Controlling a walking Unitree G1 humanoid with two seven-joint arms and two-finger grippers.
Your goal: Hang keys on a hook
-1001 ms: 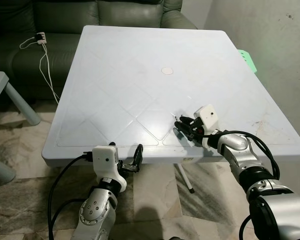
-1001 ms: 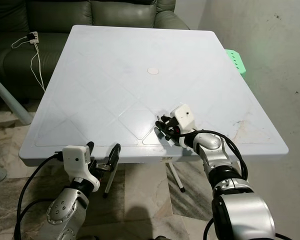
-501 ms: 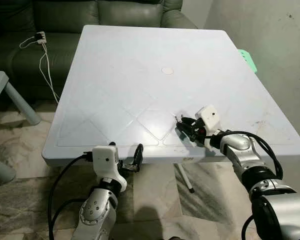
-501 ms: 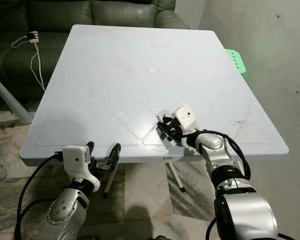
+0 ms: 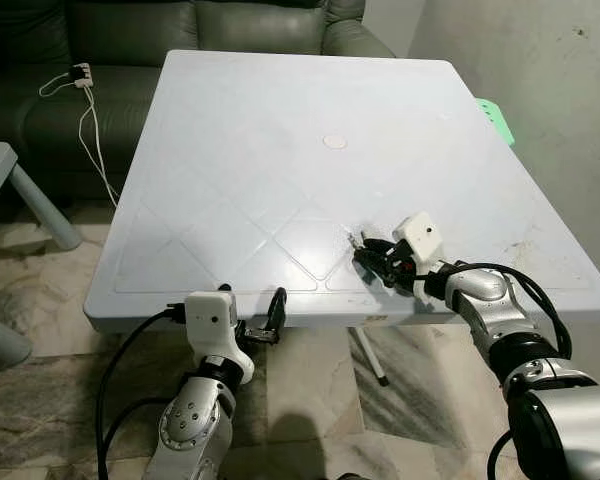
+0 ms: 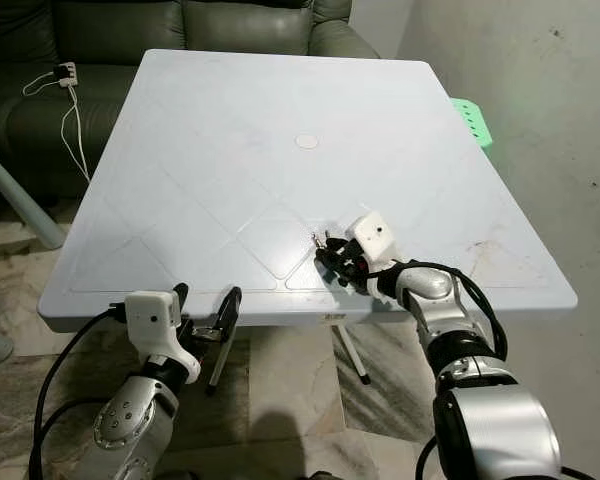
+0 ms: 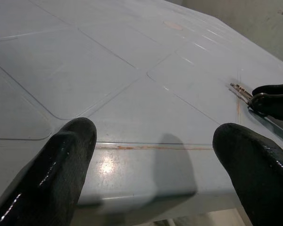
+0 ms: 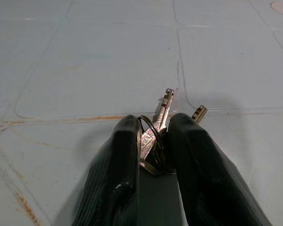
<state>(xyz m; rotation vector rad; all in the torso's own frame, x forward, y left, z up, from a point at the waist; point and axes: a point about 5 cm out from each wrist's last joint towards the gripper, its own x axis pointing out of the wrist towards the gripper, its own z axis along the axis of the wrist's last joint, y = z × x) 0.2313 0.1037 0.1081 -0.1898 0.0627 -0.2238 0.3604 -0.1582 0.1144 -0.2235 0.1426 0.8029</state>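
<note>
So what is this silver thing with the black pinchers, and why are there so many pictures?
It is a robot with two arms. Two pictures come from cameras in its head, looking down at a big white table. The other two come from small cameras on its wrists, looking along the black fingers. The right gripper rests on the table near the front edge and pinches a bunch of keys on a ring between its two fingers. The left gripper waits open, just above the table's front edge, holding nothing. Behind the table are a dark sofa and a white cable.
</note>
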